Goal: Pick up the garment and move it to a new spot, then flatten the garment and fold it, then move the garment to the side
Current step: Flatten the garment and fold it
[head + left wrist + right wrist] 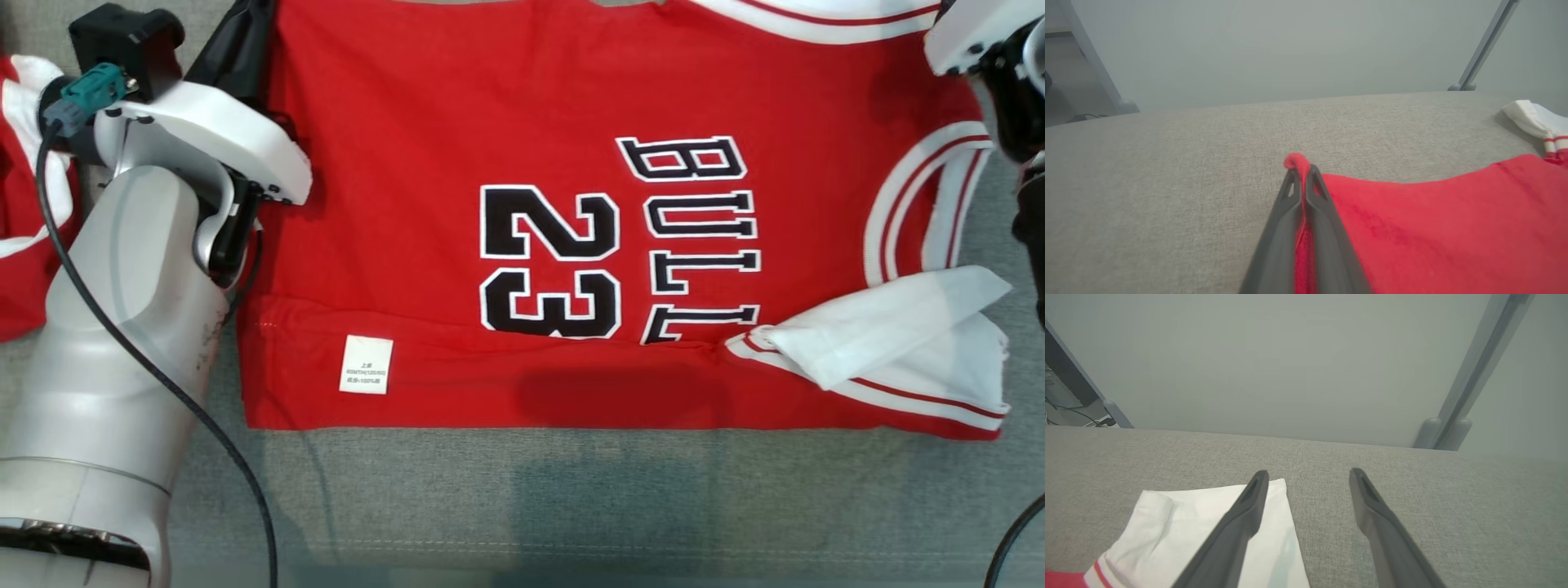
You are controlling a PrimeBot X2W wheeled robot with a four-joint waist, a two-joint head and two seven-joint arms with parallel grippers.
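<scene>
Garment [424, 122], smooth red fabric, rectangular

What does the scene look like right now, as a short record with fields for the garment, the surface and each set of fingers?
garment: red jersey, lying mostly flat, number 23 face up
near edge: folded over, white label showing
armhole: white inside turned out at the robot's right
surface: grey fabric surface
left fingers: shut on a red edge of the jersey
right fingers: open, holding nothing, by the white fabric
</scene>
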